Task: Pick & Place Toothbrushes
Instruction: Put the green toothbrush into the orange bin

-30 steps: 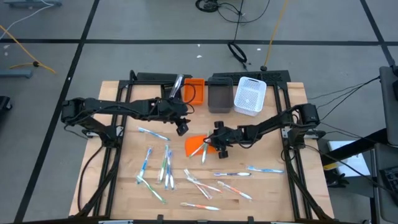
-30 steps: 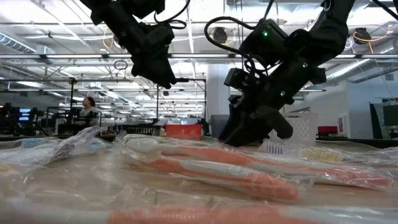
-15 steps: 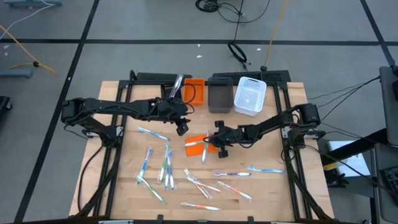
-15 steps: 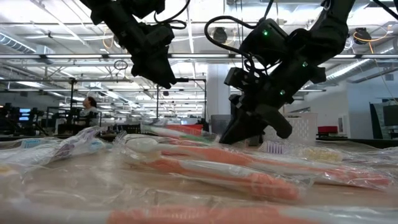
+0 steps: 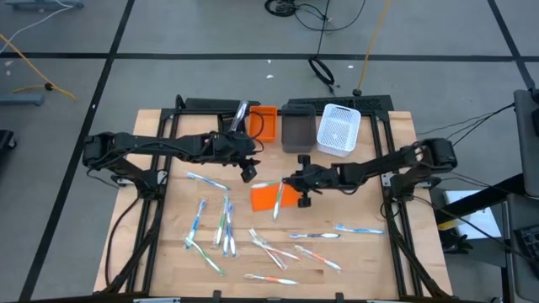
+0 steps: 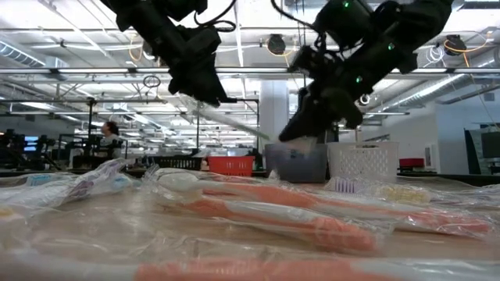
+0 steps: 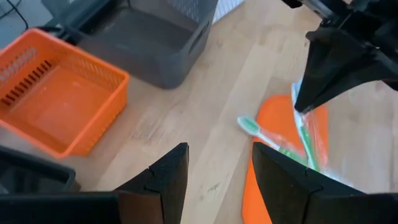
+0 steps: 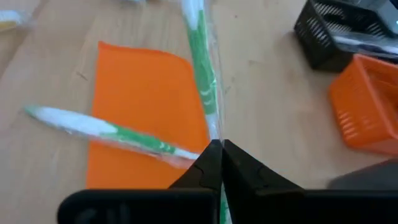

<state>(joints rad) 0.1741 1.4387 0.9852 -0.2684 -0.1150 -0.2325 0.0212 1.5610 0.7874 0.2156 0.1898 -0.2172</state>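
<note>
My right gripper (image 5: 291,183) hovers over the flat orange sheet (image 5: 263,200) at mid-table, shut on a wrapped green-and-white toothbrush (image 8: 202,68). That toothbrush shows raised in the low view (image 6: 226,121). Another green toothbrush (image 8: 106,132) lies across the sheet. Several more toothbrushes (image 5: 223,225) lie flat on the near half of the table. My left gripper (image 5: 246,173) hangs open, with nothing between its fingers (image 7: 174,177), above the table just left of the sheet. My right gripper pinches one end of the wrapped toothbrush (image 8: 213,134) between its two shut fingers. The fingers slant down from the table's right, and the toothbrush runs on ahead of them toward the left. It is lifted clear of the sheet and table.
At the far edge stand an orange bin (image 5: 262,123), a grey bin (image 5: 298,131) and a white basket (image 5: 338,129), with a black bin (image 8: 329,31) beside the orange one. Cables and arm frames run along both table sides.
My right gripper has taken hold of a wrapped toothbrush on the orange sheet and risen with it. The toothbrush now hangs clear of the sheet, pointing toward the table's left. The orange sheet has flattened out.
</note>
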